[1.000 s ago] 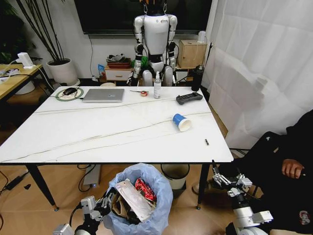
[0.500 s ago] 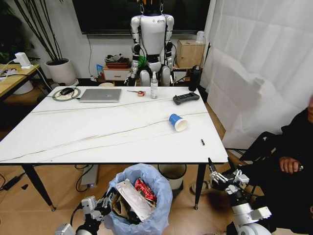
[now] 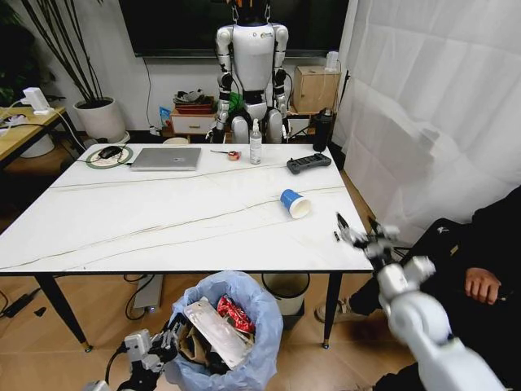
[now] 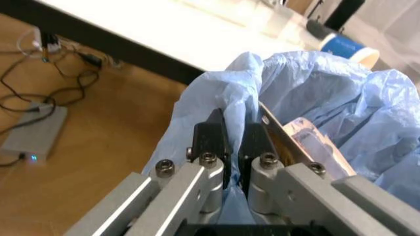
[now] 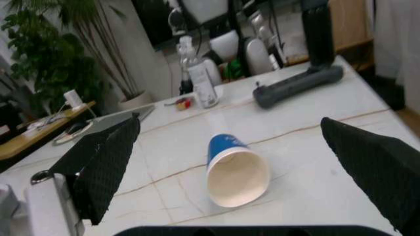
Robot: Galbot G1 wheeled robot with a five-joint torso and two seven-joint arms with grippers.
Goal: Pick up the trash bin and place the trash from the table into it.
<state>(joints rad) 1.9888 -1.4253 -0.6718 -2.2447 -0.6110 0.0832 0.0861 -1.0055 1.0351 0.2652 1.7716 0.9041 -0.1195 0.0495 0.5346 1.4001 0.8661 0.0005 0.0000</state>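
Note:
The trash bin (image 3: 224,330), lined with a light-blue bag, stands in front of the table's near edge. It holds a flat white packet (image 3: 213,327), a red wrapper (image 3: 234,314) and brown cardboard. My left gripper (image 3: 171,336) is shut on the bag's rim (image 4: 233,142). A blue-and-white paper cup (image 3: 294,203) lies on its side on the white table (image 3: 163,220). Its mouth faces my right gripper (image 3: 361,230), which is open at the table's right edge. In the right wrist view the cup (image 5: 235,169) lies between the spread gripper (image 5: 229,122) fingers, farther out.
A laptop (image 3: 170,158), spray bottle (image 3: 256,143) and black controller (image 3: 308,163) sit along the table's far side. A small dark object (image 3: 334,236) lies near the right edge. A cream bucket (image 3: 286,289) stands under the table. A person (image 3: 480,277) sits at the right.
My right arm has risen from below the tabletop to table height at the right edge, fingers pointing at the cup. The left gripper still holds the bin's bag. The view shifted slightly.

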